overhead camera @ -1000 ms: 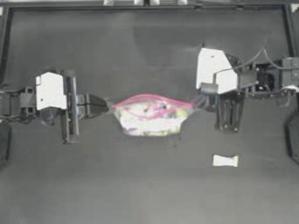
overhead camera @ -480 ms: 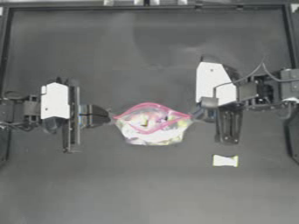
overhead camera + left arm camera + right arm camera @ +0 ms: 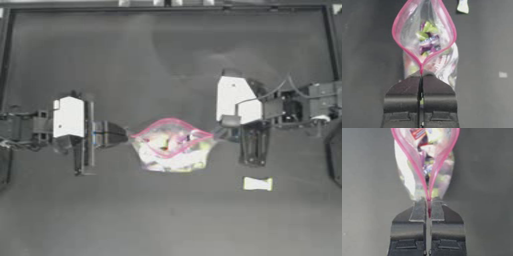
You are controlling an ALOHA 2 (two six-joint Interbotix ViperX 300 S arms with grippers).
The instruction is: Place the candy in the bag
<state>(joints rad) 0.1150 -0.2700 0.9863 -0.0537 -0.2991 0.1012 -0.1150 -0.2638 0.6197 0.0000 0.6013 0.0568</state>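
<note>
**Two grippers hold the bag open by its ends**

The left gripper (image 3: 128, 135) sits left of the middle of the top view, and its jaws are pinched tight on the left end of the bag (image 3: 172, 147). The right gripper (image 3: 215, 135) sits just right of the middle, and its jaws are pinched tight on the right end. In the top view the fingertips are hard to see where they meet the plastic, but each wrist view shows the pink-red strip (image 3: 422, 67) squeezed between the dark jaws.

The bag hangs between the two grippers near the middle of the top view. Its mouth bulges open in a leaf shape. The far end of the bag is cut off in both wrist views. The sweets (image 3: 427, 37) inside look like small blobs of green, purple and red.

There is pale writing on the side of the bag in the left wrist view, maybe a brand name, but it is too blurry to read.

The candy (image 3: 257, 184) lies on the table (image 3: 167, 60), lower right of the bag and well apart from it.

A second ago the grippers were farther apart and the mouth was flatter. Now they are closer and the mouth is rounder. The candy has not moved.
</note>
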